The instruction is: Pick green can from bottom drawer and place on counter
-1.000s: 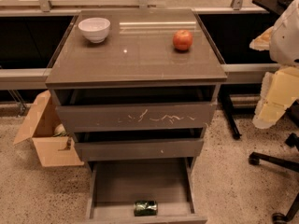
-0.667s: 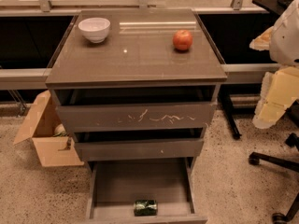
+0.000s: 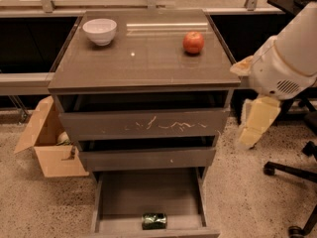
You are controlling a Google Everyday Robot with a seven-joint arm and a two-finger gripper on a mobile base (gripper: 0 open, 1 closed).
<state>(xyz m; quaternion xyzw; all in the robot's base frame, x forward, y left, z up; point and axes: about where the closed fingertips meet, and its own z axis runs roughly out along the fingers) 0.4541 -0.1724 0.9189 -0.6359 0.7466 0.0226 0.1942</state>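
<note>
The green can lies on its side at the front of the open bottom drawer, against the low front wall. The counter is the glossy grey-brown cabinet top. My arm comes in from the right, beside the cabinet's right edge at counter height. The gripper hangs below it as a cream-coloured piece, to the right of the top drawer and well above and to the right of the can. It holds nothing that I can see.
A white bowl stands at the counter's back left and a red apple at its back right. An open cardboard box sits on the floor left of the cabinet. An office chair base stands at the right.
My arm and gripper have moved left and slightly down, closer to the cabinet's right side. The can, bowl and apple have not moved.
</note>
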